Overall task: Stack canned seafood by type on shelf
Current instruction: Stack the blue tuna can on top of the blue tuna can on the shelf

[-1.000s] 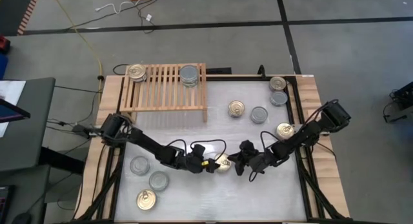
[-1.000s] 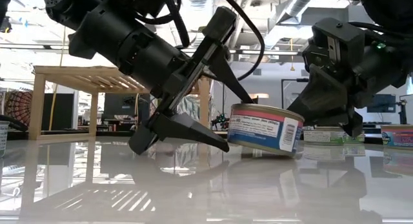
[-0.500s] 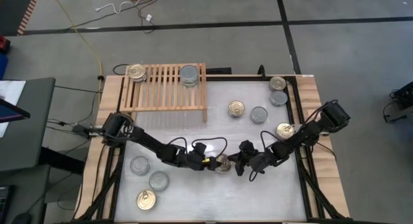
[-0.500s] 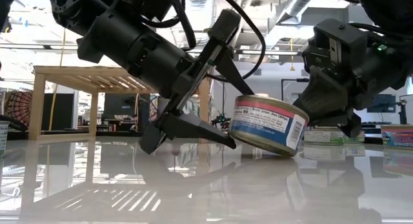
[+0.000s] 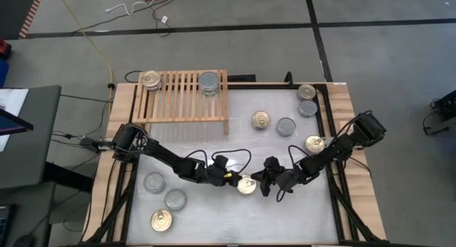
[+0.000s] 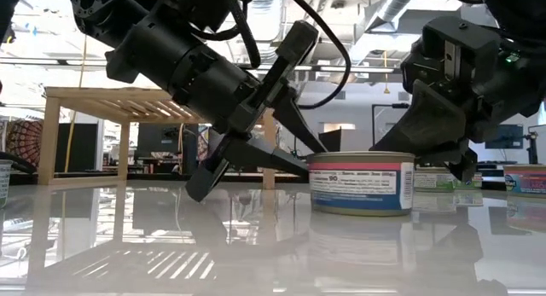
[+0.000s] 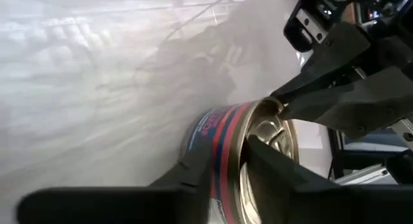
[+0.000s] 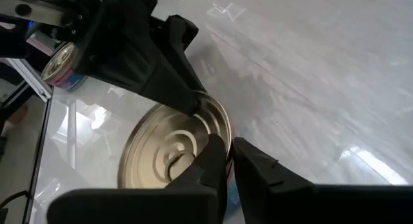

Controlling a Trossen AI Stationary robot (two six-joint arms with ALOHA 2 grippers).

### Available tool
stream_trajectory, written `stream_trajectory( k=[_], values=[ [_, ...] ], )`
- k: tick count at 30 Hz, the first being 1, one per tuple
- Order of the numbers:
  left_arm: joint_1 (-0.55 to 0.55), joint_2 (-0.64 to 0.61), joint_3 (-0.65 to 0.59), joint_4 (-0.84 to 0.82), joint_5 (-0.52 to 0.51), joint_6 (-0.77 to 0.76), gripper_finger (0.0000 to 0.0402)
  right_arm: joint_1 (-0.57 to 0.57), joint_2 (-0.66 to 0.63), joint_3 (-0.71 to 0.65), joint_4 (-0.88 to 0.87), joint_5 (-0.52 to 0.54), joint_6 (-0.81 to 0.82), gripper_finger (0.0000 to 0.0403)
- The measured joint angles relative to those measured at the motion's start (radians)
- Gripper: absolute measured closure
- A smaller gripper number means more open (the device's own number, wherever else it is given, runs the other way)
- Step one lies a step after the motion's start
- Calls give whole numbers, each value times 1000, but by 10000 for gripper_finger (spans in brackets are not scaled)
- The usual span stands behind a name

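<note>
At mid-table you see a gold-topped can (image 5: 246, 185) sitting flat, left gripper (image 5: 238, 181) seemingly pinching its rim, right gripper (image 5: 261, 181) closed beside it.

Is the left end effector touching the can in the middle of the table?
Touching. In the left wrist view, the left end effector has its fingers clamped over the rim of the can.

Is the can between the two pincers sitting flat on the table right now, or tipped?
Flat and upright. In the low view the can rests with its whole base on the white table; from above its gold top faces up.
</note>
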Motion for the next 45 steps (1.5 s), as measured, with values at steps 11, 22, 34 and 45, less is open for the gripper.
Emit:
stream_trajectory(
  k=[11, 22, 34, 45],
  values=[
    [4, 0, 0, 39, 65, 76, 382, 13, -9, -1, -17, -14, -12, 305],
    [10, 0, 0, 12, 78, 151, 304, -28, -122, -3, -107, -93, -91, 240],
    [71, -10, -1, 8, 164, 281, 270, 33, -388, -2, -596, -196, 192, 232],
    [122, -22, -2, 9, 210, 375, 271, 227, -245, -1, -461, 128, 538, 242]
  ],
)
